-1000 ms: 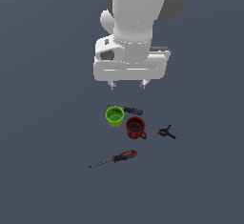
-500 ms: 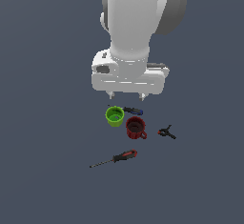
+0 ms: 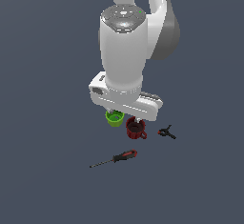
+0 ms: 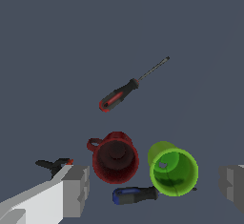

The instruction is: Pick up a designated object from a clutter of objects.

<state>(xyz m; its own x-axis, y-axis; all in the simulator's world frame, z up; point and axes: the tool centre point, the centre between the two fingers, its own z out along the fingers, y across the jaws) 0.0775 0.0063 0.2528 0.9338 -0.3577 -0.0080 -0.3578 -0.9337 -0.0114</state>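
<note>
Lying on the flat dark grey surface are five things: one slim screwdriver with a red-and-black handle and thin dark shaft, one bright green cup, one dark red mug with a side handle, one blue-and-black-handled tool and one small black clamp with red tips. Both containers stand upright just beside each other, and nothing shows inside either. The white gripper hangs spread wide and empty above the cups, while the screwdriver lies flat on its own, apart from the mug and nearer the exterior view's left.
</note>
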